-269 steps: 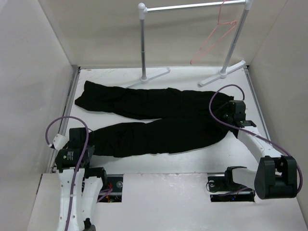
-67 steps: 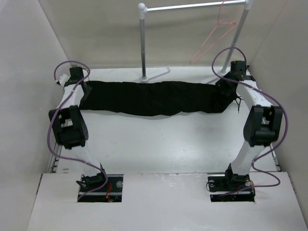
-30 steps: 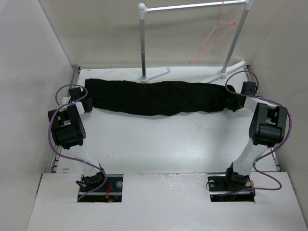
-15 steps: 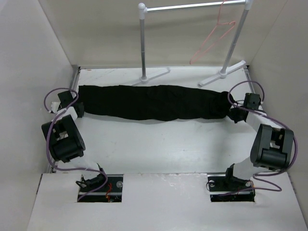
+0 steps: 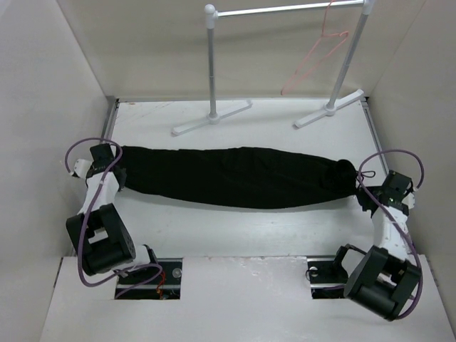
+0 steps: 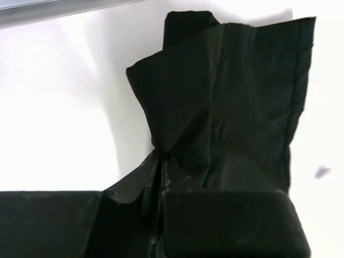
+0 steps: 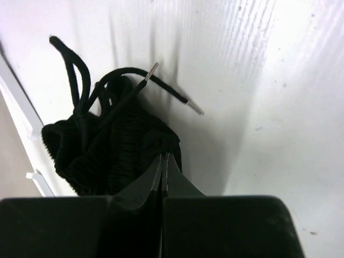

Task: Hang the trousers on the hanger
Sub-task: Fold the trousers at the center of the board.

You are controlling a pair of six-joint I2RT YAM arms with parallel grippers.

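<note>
Trousers point(image 5: 235, 177), soft and likely light, span the tabletop point(image 5: 235, 228). My left gripper point(image 6: 158, 194) clamps the cuffs point(image 6: 236, 107), right gripper point(image 7: 163, 181) the waistband point(image 7: 107, 156); expect sagging.

Top camera high at near edge, looks down table point(image 5: 249, 228); wrist cameras close-up, share trousers point(image 5: 235, 177) ends.

Trousers point(image 5: 235, 177): legs folded into one band, dragged from far edge to mid counter point(image 5: 249, 228). Left end effector point(image 5: 112, 173), right end effector point(image 5: 365, 191): clamped on ends, drawn back w/ it.

Black trousers point(image 5: 235, 177) lie stretched crosswise, seemingly folded lengthwise; pink hanger point(image 5: 313, 63) hangs tilted behind.
</note>
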